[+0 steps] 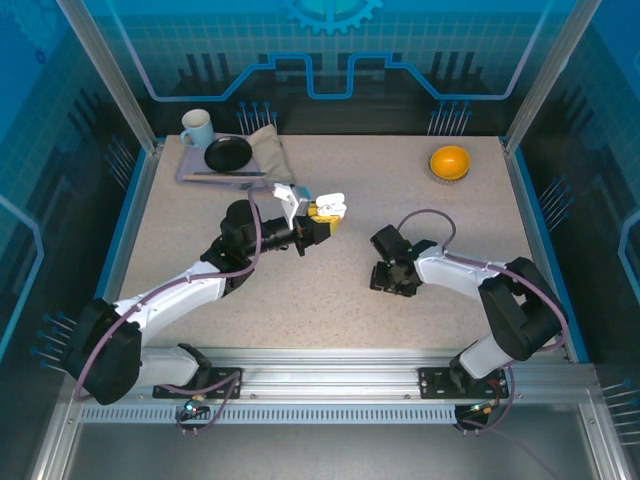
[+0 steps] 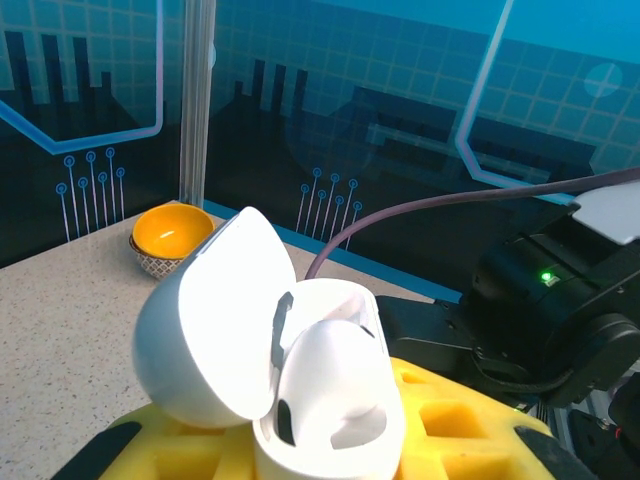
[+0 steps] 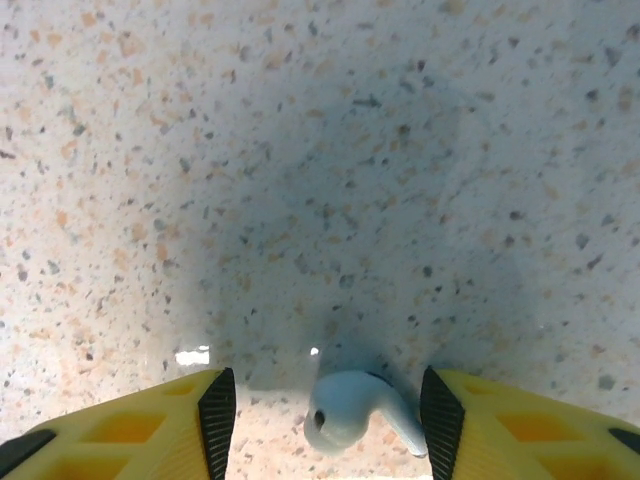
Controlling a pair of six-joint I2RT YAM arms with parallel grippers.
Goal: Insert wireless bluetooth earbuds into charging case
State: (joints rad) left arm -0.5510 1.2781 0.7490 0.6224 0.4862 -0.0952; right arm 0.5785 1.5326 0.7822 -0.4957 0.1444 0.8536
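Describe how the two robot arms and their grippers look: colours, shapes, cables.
The left arm and right arm each have white tubular links between bulky black joints, trailed by a looping purple cable. The right gripper has yellow fingers with hollow cells and black inner pads; the left gripper has the same yellow fingers.

Overhead and two close wrist views, shared table (image 1: pixel 330 290)
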